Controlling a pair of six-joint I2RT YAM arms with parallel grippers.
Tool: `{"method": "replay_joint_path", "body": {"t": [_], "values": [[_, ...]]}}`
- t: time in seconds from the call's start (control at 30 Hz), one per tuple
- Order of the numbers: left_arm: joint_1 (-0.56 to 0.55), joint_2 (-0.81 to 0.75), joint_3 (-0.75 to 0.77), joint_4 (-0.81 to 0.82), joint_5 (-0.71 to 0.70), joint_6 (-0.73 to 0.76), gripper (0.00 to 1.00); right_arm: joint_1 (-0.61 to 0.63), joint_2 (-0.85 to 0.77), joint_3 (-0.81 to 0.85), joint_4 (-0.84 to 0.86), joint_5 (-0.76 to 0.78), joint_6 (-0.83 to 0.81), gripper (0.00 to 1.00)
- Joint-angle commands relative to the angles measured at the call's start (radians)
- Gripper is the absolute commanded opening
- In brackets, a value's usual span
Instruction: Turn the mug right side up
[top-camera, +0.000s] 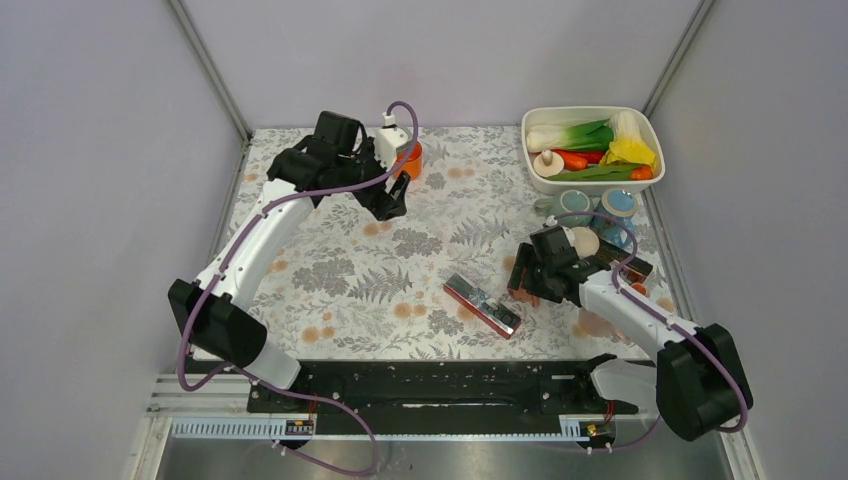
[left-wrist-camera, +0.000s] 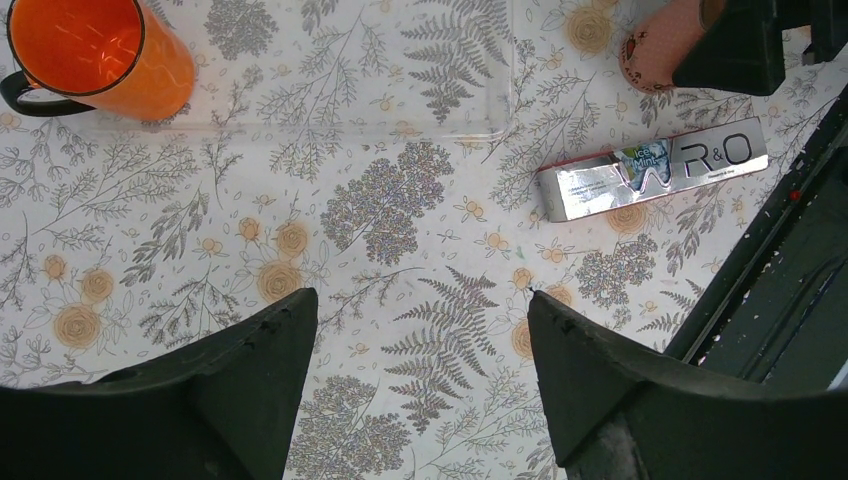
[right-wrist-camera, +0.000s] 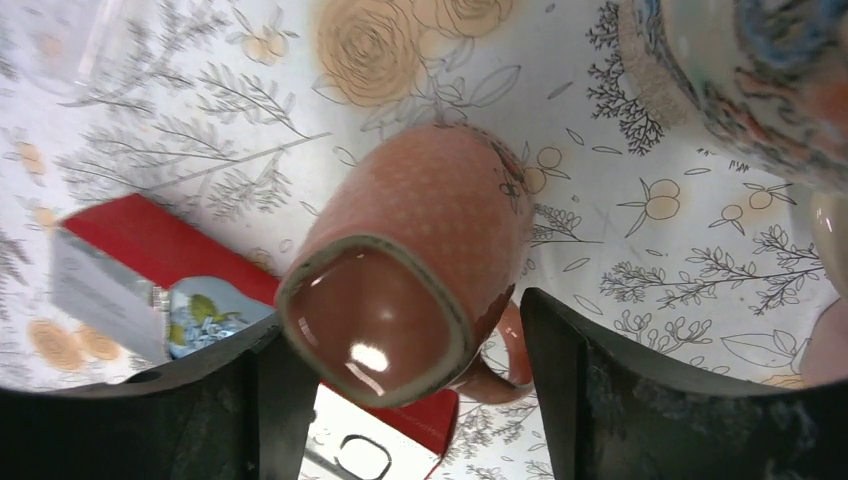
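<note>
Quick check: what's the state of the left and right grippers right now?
Left gripper: open, holding nothing.
Right gripper: open around the salmon-pink dotted ceramic mug, whose base faces the wrist camera.

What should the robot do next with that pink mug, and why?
Probably squeeze the right gripper onto the pink mug and lift slightly. Its fingers flank the mug, whose base faces the wrist camera, so it isn't upright; the fingers are open, not gripping. Lifting gives room to turn it.
</note>
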Motion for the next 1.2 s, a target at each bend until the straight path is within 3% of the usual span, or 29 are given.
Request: {"method": "replay_joint_path", "body": {"t": [0.0, 0.17, 0.33, 0.5, 0.63, 0.77, 0.9, 1.17], "values": [[0.001, -0.017, 0.002, 0.034, 0.021, -0.005, 0.79, 0.001, 0.067, 0.041, -0.051, 0.012, -0.054, 0.82], [0.001, -0.022, 0.000, 0.034, 0.009, 0.000, 0.79, 0.002, 0.017, 0.053, -0.098, -0.034, -0.084, 0.87], [0.001, -0.029, -0.002, 0.033, 0.005, 0.007, 0.79, 0.002, -0.078, -0.005, -0.162, 0.028, -0.093, 0.73], [0.001, -0.023, 0.009, 0.033, 0.007, 0.003, 0.79, 0.003, -0.010, 0.010, -0.133, 0.065, -0.121, 0.67], [0.001, -0.029, 0.010, 0.033, 0.010, 0.000, 0.79, 0.003, 0.067, 0.043, -0.086, 0.037, -0.157, 0.54], [0.002, -0.045, 0.002, 0.033, 0.007, -0.004, 0.79, 0.002, 0.092, 0.070, -0.085, 0.022, -0.184, 0.22], [0.001, -0.057, -0.010, 0.034, 0.030, -0.020, 0.79, 0.002, 0.035, 0.072, -0.103, 0.030, -0.196, 0.03], [0.000, -0.039, 0.002, 0.034, 0.059, -0.064, 0.79, 0.003, -0.048, 0.120, -0.120, -0.063, -0.236, 0.00]]}}
